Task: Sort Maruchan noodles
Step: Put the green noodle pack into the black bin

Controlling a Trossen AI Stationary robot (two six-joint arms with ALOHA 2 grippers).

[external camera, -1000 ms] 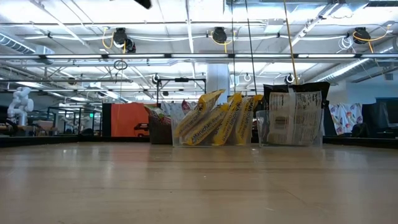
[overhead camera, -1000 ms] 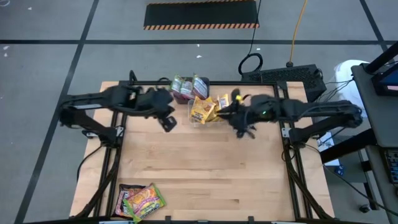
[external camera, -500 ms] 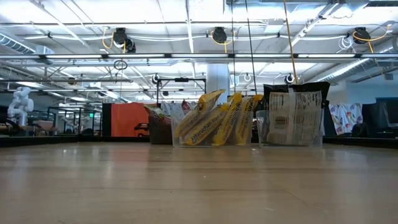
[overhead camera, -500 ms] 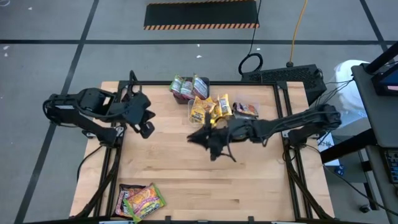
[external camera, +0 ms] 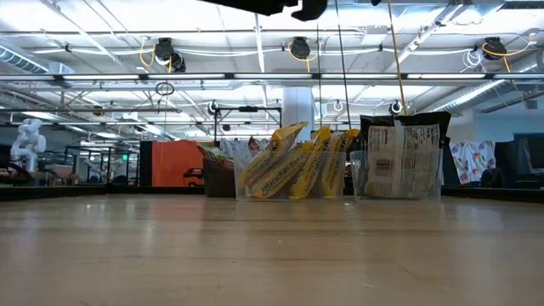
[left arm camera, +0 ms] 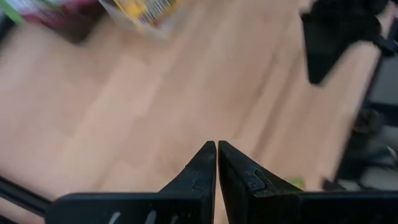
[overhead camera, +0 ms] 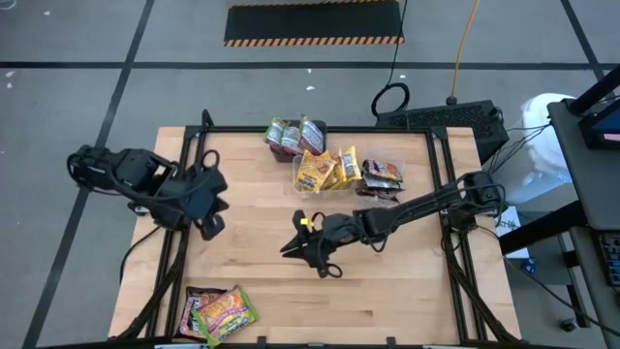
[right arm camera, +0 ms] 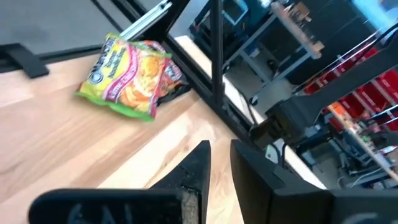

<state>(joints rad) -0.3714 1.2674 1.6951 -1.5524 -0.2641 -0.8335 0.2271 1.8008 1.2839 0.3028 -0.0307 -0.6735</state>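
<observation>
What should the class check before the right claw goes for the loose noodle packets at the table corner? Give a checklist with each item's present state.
1. Right claw empty: ok, nothing sits between its fingers.
2. Right claw open: ok, a narrow gap shows.
3. Loose packets in the right wrist view: ok, ahead of the claw.
4. Table between claw and packets bare: ok.
5. Left claw out of the way: ok, shut, by the left edge.
6. Number of packets in the pile: cannot tell, they overlap.
</observation>
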